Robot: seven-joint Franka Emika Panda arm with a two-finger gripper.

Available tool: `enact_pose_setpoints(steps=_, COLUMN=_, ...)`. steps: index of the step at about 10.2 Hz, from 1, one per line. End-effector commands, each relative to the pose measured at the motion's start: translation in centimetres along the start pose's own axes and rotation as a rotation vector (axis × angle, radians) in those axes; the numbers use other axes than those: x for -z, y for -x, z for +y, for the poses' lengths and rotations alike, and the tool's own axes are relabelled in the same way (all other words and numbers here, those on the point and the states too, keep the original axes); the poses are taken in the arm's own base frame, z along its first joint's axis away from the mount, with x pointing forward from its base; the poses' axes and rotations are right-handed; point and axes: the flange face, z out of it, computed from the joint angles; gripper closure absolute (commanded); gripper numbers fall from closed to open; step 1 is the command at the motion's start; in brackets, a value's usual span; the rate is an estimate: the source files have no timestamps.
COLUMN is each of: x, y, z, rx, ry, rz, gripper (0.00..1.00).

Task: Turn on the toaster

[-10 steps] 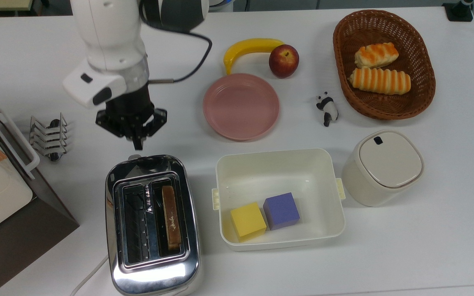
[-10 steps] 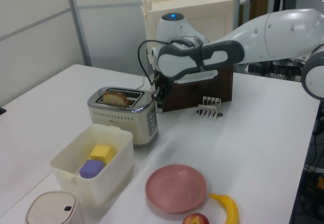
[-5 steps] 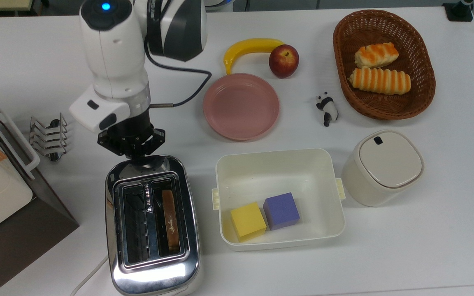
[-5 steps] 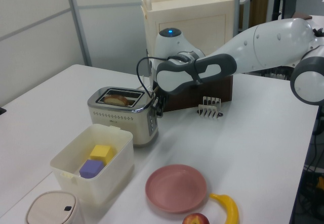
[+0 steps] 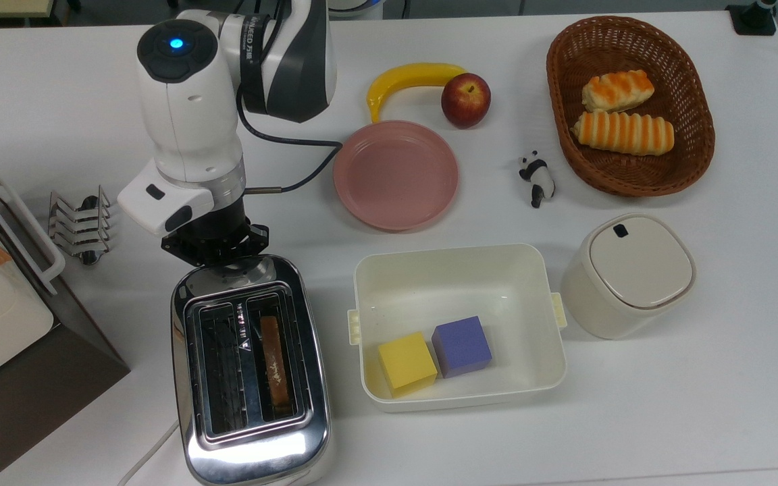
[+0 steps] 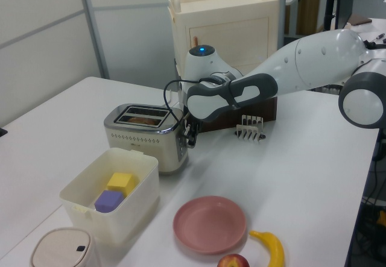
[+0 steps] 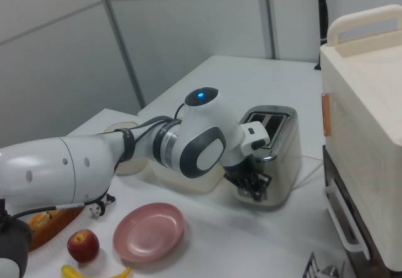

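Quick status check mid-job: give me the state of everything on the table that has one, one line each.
Shiny chrome toaster: bread slice sunk low in one slot, other slot empty.
Gripper: pressed against the toaster's lever end.
Pink round plate: empty.
Cream rectangular tub: open, holding a yellow cube and a purple cube.
Cream lidded canister: lid closed.
Brown wicker basket: holds two bread rolls.
Wire toast rack: empty.

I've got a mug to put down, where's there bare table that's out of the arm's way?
Bare table lies in the top view's lower right, below the lidded canister and right of the white bin. Another open patch sits between the pink plate and the wicker basket, broken by the panda figurine. It is crowded around the toaster, gripper and toast rack.
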Motion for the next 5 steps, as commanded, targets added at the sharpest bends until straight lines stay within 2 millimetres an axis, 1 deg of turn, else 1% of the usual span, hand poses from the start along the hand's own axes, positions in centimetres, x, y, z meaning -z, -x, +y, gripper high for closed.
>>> enact_pose_setpoints(steps=1, x=-3.5, y=0.6, z=1.0, rx=0.016, ry=0.023, rz=-0.010, gripper=1.00)
enact_pose_setpoints(steps=2, x=-2.1, y=0.5, z=1.6, rx=0.008, ry=0.028, rz=0.001, gripper=1.00)
enact_pose_setpoints(steps=3, x=-0.1, y=0.2, z=1.9, rx=0.004, ry=0.035, rz=0.021, gripper=1.00)
enact_pose_setpoints(steps=5, x=3.7, y=0.7, z=1.9, rx=0.000, ry=0.026, rz=-0.034, gripper=1.00)
